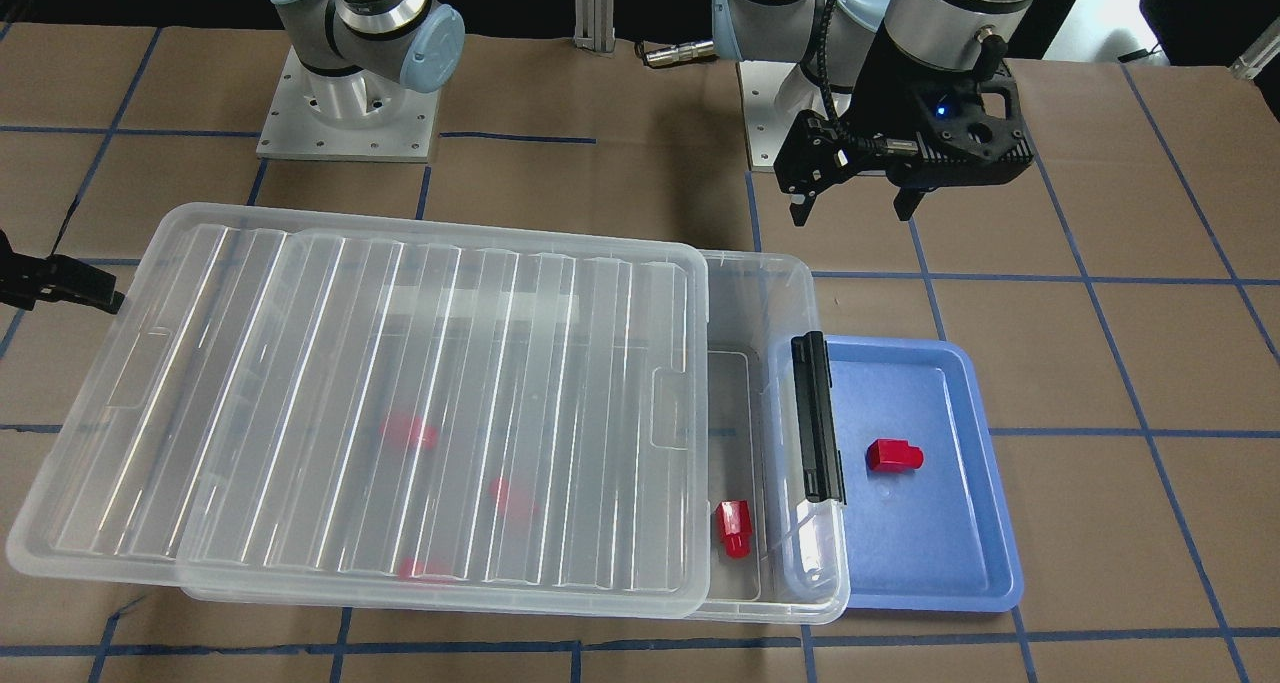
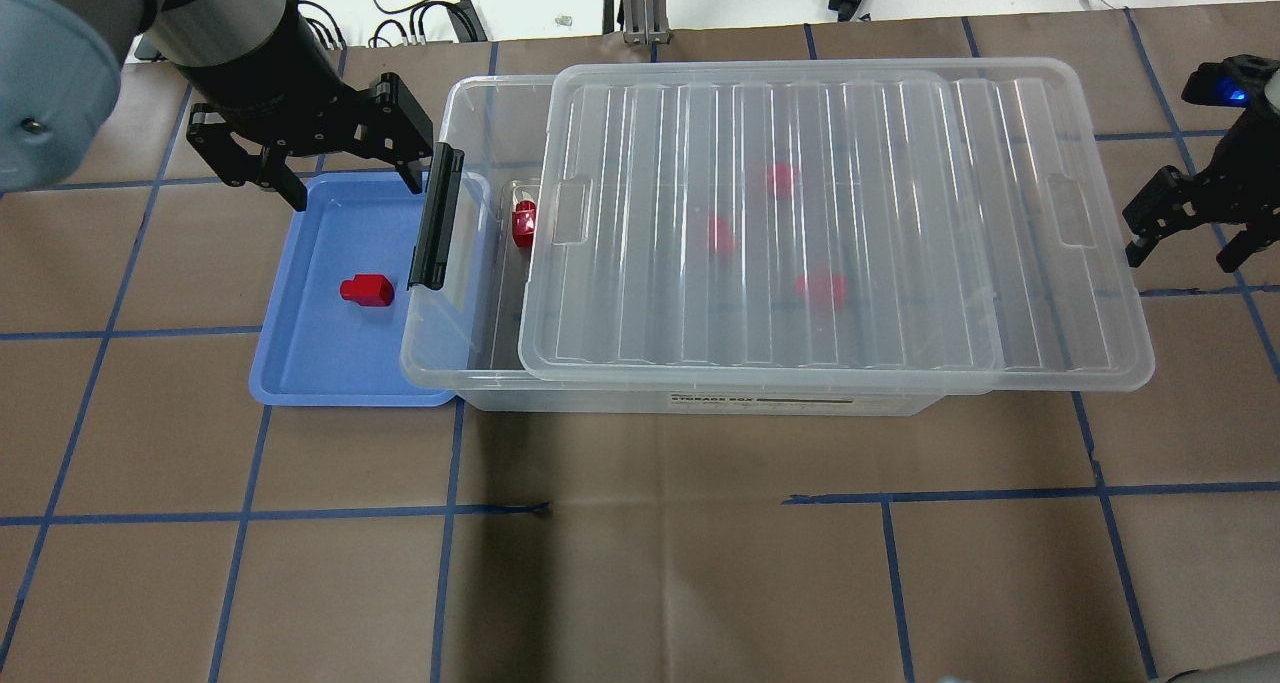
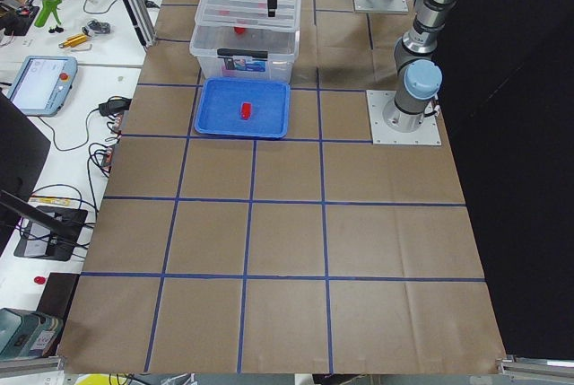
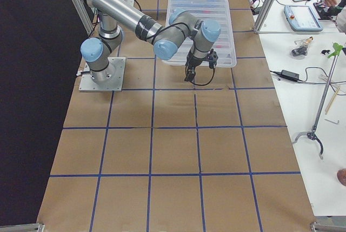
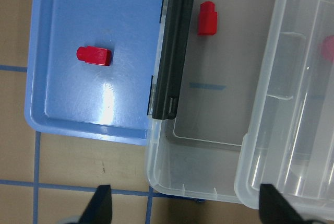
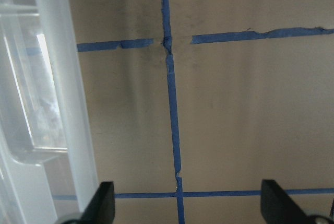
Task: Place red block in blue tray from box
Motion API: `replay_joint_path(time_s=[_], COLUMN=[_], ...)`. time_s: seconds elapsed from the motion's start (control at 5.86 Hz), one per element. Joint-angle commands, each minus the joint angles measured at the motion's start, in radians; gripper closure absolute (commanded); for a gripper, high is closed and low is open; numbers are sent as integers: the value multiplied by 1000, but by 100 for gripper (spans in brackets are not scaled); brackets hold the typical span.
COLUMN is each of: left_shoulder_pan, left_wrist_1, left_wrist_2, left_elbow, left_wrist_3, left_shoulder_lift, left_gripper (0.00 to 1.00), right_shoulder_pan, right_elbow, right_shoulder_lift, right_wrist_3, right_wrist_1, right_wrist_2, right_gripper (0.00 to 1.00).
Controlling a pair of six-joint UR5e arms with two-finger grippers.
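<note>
Inside the blue tray (image 2: 330, 353), apart from the left hand (image 2: 355, 193) — spread wide, holding nothing — lies the red block (image 2: 366, 290).

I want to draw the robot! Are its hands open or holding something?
Left gripper: open, empty.
Right gripper: open, empty.

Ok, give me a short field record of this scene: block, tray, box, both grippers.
red block: lying in the blue tray, no gripper on it
box: next to the tray, lid slid partway off
also in box: stubbed red piece in the uncovered end; three red blurs under the lid
left gripper: open, empty, raised near the tray
right gripper: open, empty, off the box's other end
</note>
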Motion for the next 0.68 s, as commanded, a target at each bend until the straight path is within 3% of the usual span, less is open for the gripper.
replay_joint_path(time_s=[0.0, 0.51], left_shoulder_pan=[1, 12], left_wrist_1=[-6, -6], left_wrist_2=[0, -1], left_elbow=[3, -3], left_wrist_3=[-2, 53], left_shoulder_lift=[7, 10], left_gripper=[1, 1], right_shoulder_pan=[52, 113], right_elbow=[9, 8], right_shoulder_lift=[-2, -2], right_wrist_3=[26, 28], right_wrist_1=[0, -5], right_wrist_2=[7, 50], right_gripper=[0, 0])
